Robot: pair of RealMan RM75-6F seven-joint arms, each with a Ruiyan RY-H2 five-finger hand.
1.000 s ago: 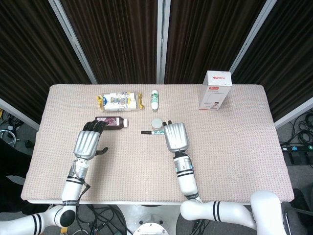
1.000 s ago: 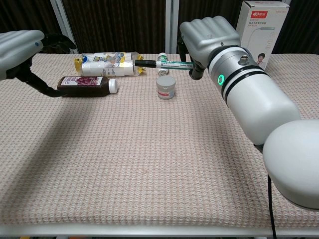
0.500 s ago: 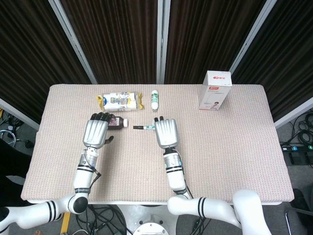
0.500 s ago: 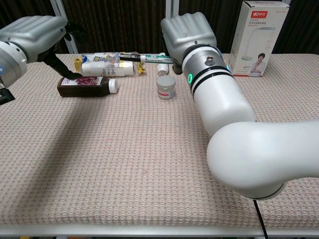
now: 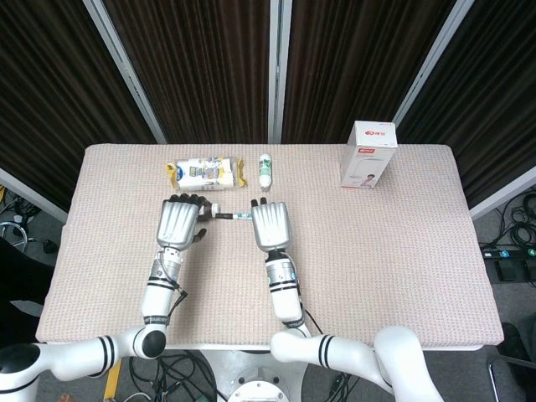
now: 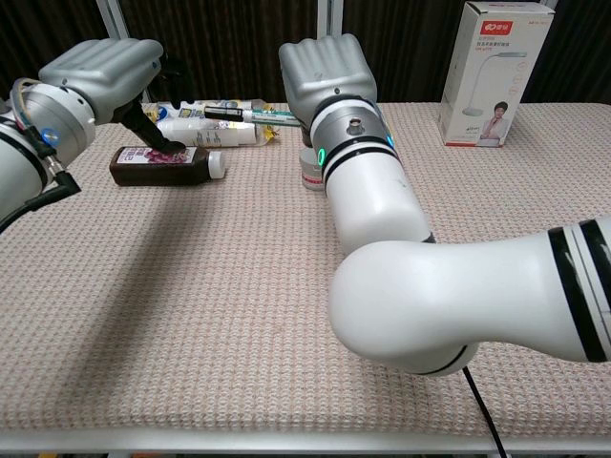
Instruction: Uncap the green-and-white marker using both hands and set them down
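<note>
The green-and-white marker (image 5: 241,215) (image 6: 265,115) is held level above the table, its black cap (image 6: 221,112) pointing toward my left side. My right hand (image 5: 270,226) (image 6: 320,72) grips the marker's body, with the back of the hand facing both cameras. My left hand (image 5: 180,222) (image 6: 105,72) hovers just left of the cap end, with a small gap between them. It holds nothing, and its thumb sticks out downward. The part of the marker inside my right hand is hidden.
A dark brown bottle (image 6: 158,164) lies under my left hand. A snack packet (image 5: 203,173) and a small white tube (image 5: 265,170) lie at the back. A white jar (image 6: 308,174) stands partly behind my right arm. A white box (image 5: 368,155) stands at back right.
My right hand has carried the marker leftward and a little farther back. My left hand has moved right toward the cap end, closing most of the gap.
</note>
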